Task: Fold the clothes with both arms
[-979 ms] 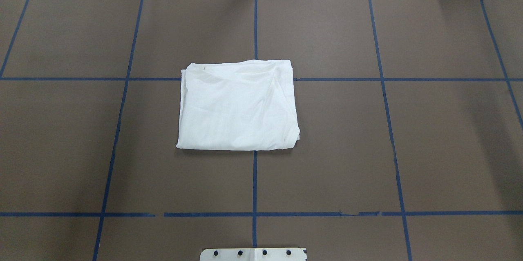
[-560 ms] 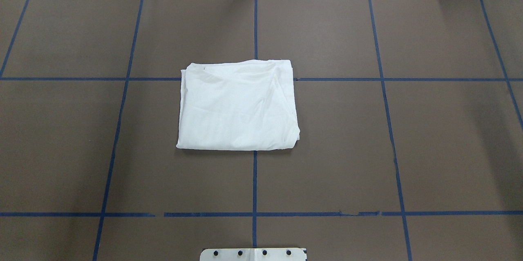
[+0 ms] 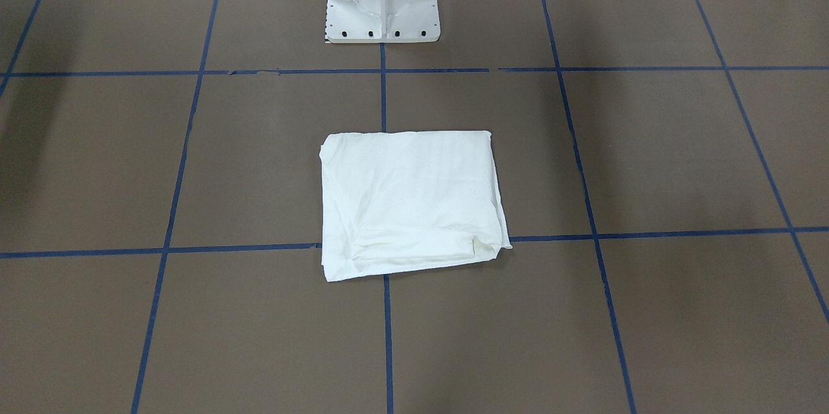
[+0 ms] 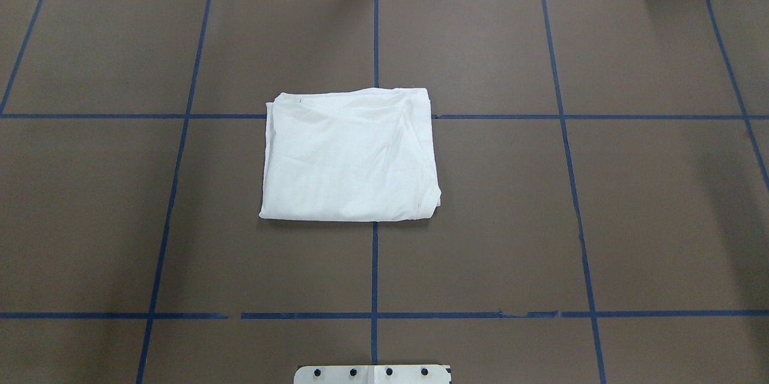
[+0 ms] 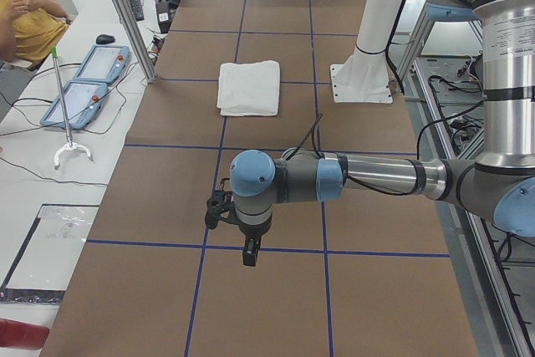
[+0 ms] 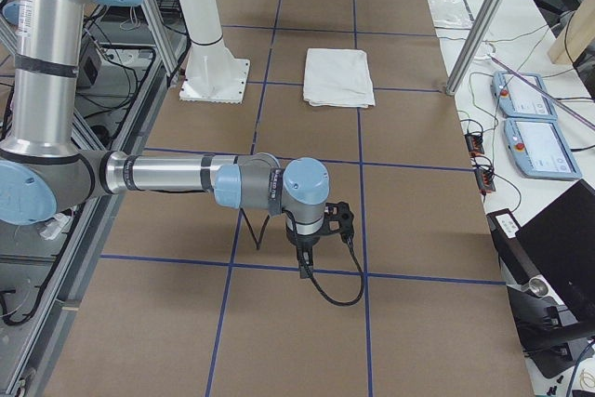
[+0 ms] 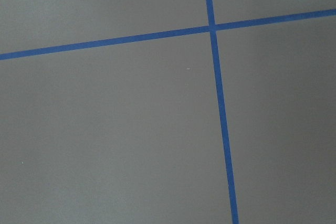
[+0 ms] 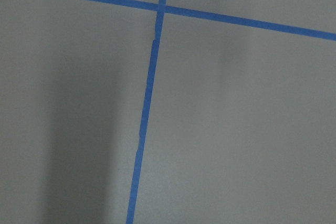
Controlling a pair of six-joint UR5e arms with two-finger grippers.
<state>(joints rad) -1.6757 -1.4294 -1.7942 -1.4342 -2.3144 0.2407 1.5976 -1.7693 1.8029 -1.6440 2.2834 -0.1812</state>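
At the middle of the brown table (image 4: 631,222), the white shirt (image 4: 351,155) lies folded into a rectangle, well apart from the left gripper (image 5: 248,253) and right gripper (image 6: 304,267); whether either is clenched or released cannot be told

Folded white T-shirt (image 4: 350,155) lies flat mid-table (image 4: 631,222), a tidy rectangle over a crossing of the blue tape lines (image 4: 565,116). White pedestal base (image 4: 372,374) pokes in at the near edge.
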